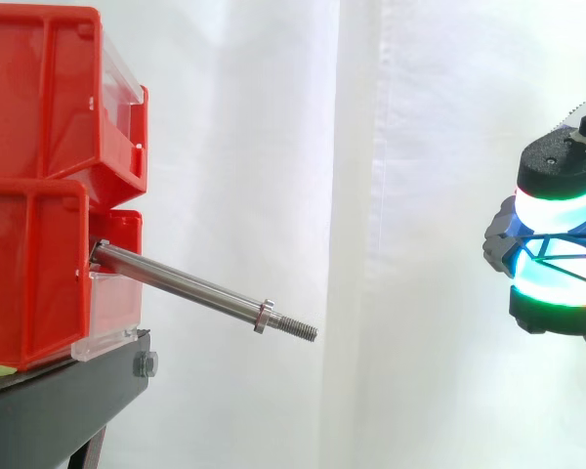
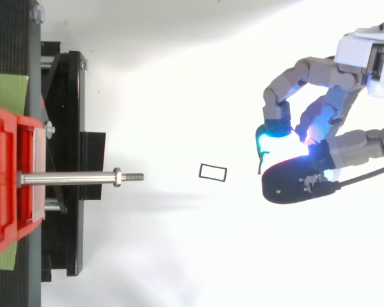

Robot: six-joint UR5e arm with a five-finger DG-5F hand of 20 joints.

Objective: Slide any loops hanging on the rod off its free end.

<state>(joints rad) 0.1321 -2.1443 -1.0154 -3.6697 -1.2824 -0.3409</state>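
Small black rectangle, just one, shows between the single rod (image 2: 70, 178) and the hand (image 2: 289, 182).

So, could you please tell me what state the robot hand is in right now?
Robot hand: cannot be told whether it holds anything; it is well apart from the rod, which carries no loops.

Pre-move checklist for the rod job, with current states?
1. No loops hanging on the rod: ok, it is bare.
2. Rod's threaded free end unobstructed: ok.
3. Hand well apart from the rod, beyond its free end: ok.
4. Hand empty: cannot tell.
5. Small black rectangle between rod tip and hand in the top view, loop or not: cannot tell.
6. Red bins seated on the black stand: ok.
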